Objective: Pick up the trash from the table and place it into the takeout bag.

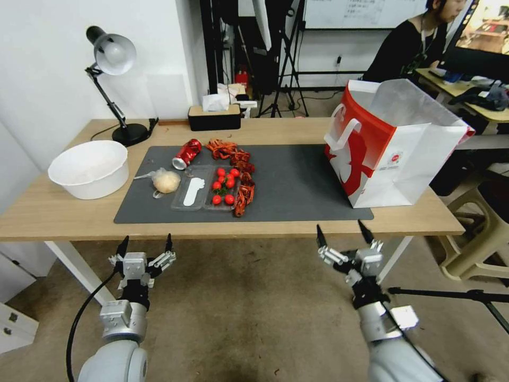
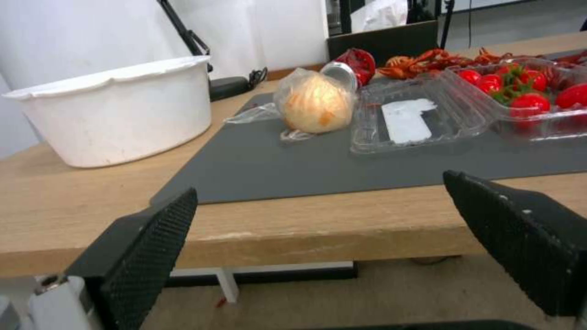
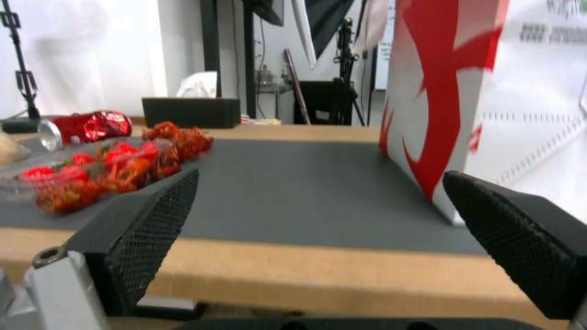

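Both grippers wait in front of the table, holding nothing.

The left gripper (image 1: pixel 146 245) sits at lower left of the head view and the right gripper (image 1: pixel 343 232) at lower right, each below the table (image 1: pixel 63 212) edge with its fingers spread wide. On the grey mat (image 1: pixel 297 185) at centre lie a dented red can (image 1: pixel 186 154), a wrapped beige lump (image 1: pixel 166 181), an open clear tray (image 1: pixel 191 194) of small red tomatoes (image 1: pixel 225 185) and red crayfish shells (image 1: pixel 238 164). The takeout bag (image 1: pixel 392 154) stands open at right. A white bowl (image 1: pixel 90 168) sits at left.
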You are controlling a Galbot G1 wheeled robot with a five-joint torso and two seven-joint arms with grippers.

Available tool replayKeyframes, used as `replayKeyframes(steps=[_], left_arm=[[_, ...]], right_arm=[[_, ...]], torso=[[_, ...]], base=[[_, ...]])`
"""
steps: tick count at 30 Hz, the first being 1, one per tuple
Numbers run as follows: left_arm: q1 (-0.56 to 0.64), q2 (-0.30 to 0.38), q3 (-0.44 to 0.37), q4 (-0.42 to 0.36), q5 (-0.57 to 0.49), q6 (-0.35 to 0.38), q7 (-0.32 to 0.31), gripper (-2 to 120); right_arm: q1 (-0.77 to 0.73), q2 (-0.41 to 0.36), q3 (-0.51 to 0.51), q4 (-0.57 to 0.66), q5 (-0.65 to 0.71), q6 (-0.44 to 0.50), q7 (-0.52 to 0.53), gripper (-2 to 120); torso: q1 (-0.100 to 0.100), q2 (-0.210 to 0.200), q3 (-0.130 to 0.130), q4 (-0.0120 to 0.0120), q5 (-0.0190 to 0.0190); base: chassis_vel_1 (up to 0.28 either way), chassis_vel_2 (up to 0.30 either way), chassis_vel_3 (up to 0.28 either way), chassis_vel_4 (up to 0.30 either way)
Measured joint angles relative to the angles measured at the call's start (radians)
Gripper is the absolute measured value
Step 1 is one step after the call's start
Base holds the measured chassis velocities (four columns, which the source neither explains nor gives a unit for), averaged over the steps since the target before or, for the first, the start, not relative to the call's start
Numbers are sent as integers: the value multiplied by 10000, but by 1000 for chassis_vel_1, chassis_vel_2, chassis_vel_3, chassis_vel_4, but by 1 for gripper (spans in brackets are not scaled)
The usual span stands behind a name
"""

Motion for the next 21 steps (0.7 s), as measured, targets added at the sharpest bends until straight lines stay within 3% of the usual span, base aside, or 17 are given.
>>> replayKeyframes(steps=[16,21], left_arm=[[-4,56,4,29,-69,-29,-3,100],[-303,415,144,169,-285,-242,24,100]], right_arm=[[-198,232,-65,-172,-201,57,89,100],[-196,240,-62,-73,-273,-7,127,100]], torso=[[1,-1,0,0,-1],[2,-1,0,-1,-1]], base=[[0,0,0,0],[0,0,0,0]])
